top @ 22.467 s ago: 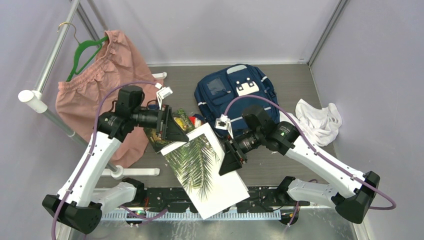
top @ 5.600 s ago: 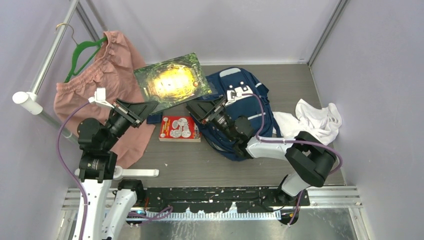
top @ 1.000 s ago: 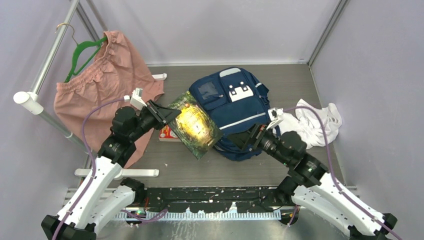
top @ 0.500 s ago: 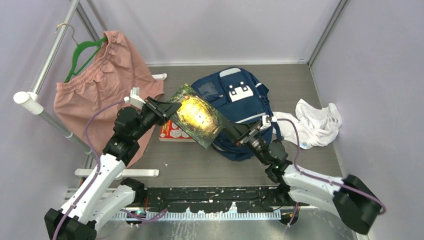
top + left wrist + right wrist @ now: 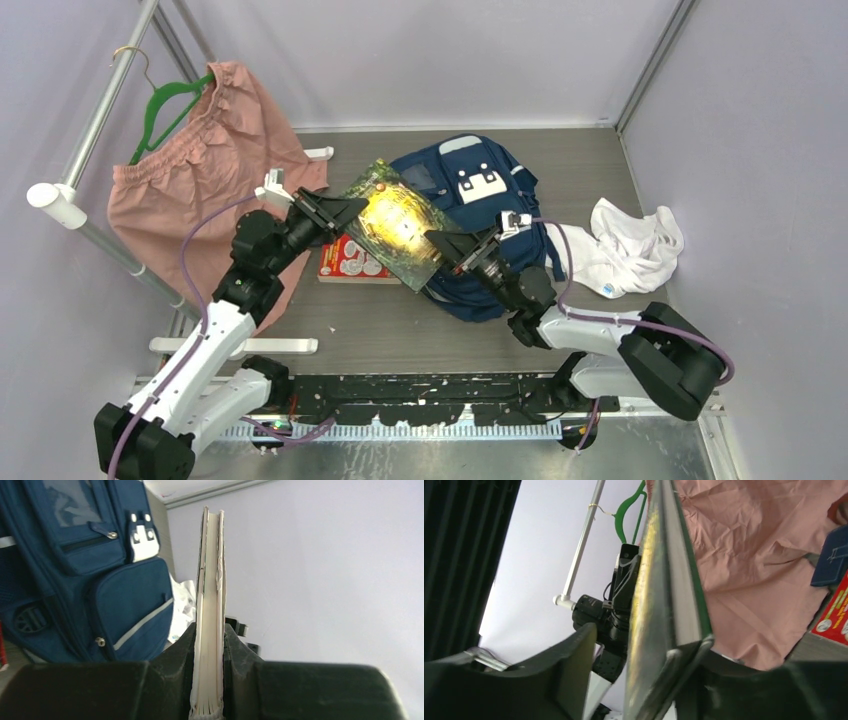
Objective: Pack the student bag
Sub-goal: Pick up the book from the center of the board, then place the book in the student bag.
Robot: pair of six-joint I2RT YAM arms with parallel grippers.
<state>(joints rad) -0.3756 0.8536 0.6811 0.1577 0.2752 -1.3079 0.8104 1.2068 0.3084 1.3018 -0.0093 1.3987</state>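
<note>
The student bag (image 5: 487, 205), a navy backpack with white stripes, lies flat at mid-table and also shows in the left wrist view (image 5: 75, 575). A green hardcover book (image 5: 395, 228) is held tilted above the bag's left edge. My left gripper (image 5: 335, 212) is shut on the book's left side, both fingers pressed against the covers. My right gripper (image 5: 446, 248) straddles the book's near right corner. In the right wrist view the book (image 5: 664, 580) rests against one finger (image 5: 696, 660), and a gap remains at the other finger (image 5: 579, 655).
A red book (image 5: 352, 262) lies on the table under the raised one. Pink shorts (image 5: 200, 170) hang on a green hanger (image 5: 165, 105) from the rail at the left. A white cloth (image 5: 630, 245) is crumpled right of the bag.
My right gripper swung left from beside the bag to the book's corner and its jaws are closing around it. My left gripper moved the book back.
</note>
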